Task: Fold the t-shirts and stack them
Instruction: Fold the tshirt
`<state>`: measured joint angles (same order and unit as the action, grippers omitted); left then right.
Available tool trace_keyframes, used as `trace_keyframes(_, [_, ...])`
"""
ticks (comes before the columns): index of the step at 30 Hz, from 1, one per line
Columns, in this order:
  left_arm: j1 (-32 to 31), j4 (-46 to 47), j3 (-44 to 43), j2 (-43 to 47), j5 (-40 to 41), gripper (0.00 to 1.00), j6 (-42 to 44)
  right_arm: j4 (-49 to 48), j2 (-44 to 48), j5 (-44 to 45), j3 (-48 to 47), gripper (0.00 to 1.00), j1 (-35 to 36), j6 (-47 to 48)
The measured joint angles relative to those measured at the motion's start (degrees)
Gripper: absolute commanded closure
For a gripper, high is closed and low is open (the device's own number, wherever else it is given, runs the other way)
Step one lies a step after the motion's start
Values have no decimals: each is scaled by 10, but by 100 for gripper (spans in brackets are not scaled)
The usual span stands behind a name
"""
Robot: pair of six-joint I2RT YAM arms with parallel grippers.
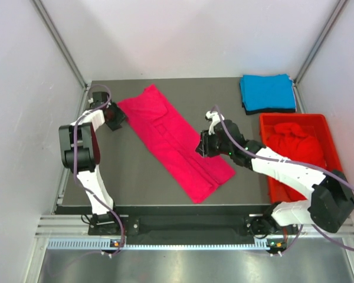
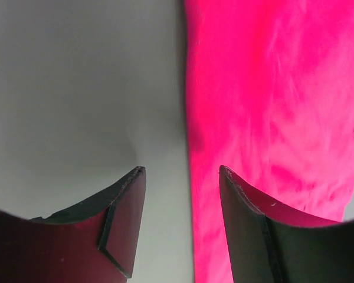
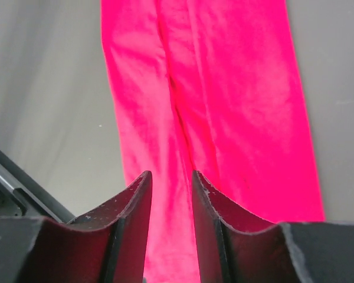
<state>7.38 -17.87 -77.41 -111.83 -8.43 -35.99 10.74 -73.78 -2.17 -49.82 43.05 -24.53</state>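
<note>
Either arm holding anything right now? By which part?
Nothing is held. The left gripper is open at the edge of the pink t-shirt. The right gripper has its fingers narrowly parted above the shirt, with no cloth pinched between them.

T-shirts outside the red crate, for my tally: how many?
2: a bright pink cotton t-shirt in a strip mid-table, a sky blue folded t-shirt at the far right corner; dark cloth beneath may hide another.

White arm links (image 1: 97, 188) with black joints (image 1: 330, 203), mauve-grey cables (image 1: 75, 144) trailing along both, black wedge-shaped tool fingers (image 2: 121, 224), scuffed edges
</note>
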Motion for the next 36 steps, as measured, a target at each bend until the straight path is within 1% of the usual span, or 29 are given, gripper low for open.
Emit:
trace_keyframes(4, [9,21,-47,-61,-41,42,-1,-1,-20,-25,-4,66,-20,25])
trace_keyframes(8, [12,33,-92,-97,-47,52,-1,-7,-52,-40,-1,66,-30,34])
trace_keyframes(9, [12,34,-102,-106,-45,61,-2,-12,-56,-42,3,66,-33,35])
trace_keyframes(11, [13,34,-120,-122,-39,71,-4,-14,-63,-42,10,66,-43,35])
trace_keyframes(12, [13,36,-125,-126,-39,79,-4,-16,-65,-42,14,66,-48,35])
trace_keyframes(14, [14,44,-130,-135,-34,90,-6,-18,-65,-42,19,66,-59,35])
trace_keyframes(15, [14,45,-135,-140,-33,100,-8,-18,-65,-41,19,66,-65,35])
trace_keyframes(18, [15,44,-178,-170,-35,100,-12,-24,-65,-39,19,66,-80,35])
trace_keyframes(23, [17,43,-301,-252,-40,100,-18,-35,-65,-33,19,65,-95,29])
trace_keyframes(29, [23,52,-400,-320,-53,100,-29,-80,-80,-18,19,63,-104,17])
trace_keyframes(30, [25,55,-415,-331,-61,98,-31,-88,-94,-19,17,62,-106,14])
trace_keyframes(31, [27,61,-426,-340,-71,93,-33,-94,-108,-21,16,61,-106,14])
trace_keyframes(32, [29,65,-433,-346,-80,78,-34,-95,-125,-23,14,60,-107,13])
trace_keyframes(33, [31,67,-436,-349,-89,73,-32,-96,-140,-26,14,60,-107,12])
trace_keyframes(36, [36,63,-435,-346,-105,65,-33,-92,-165,-43,16,57,-107,9])
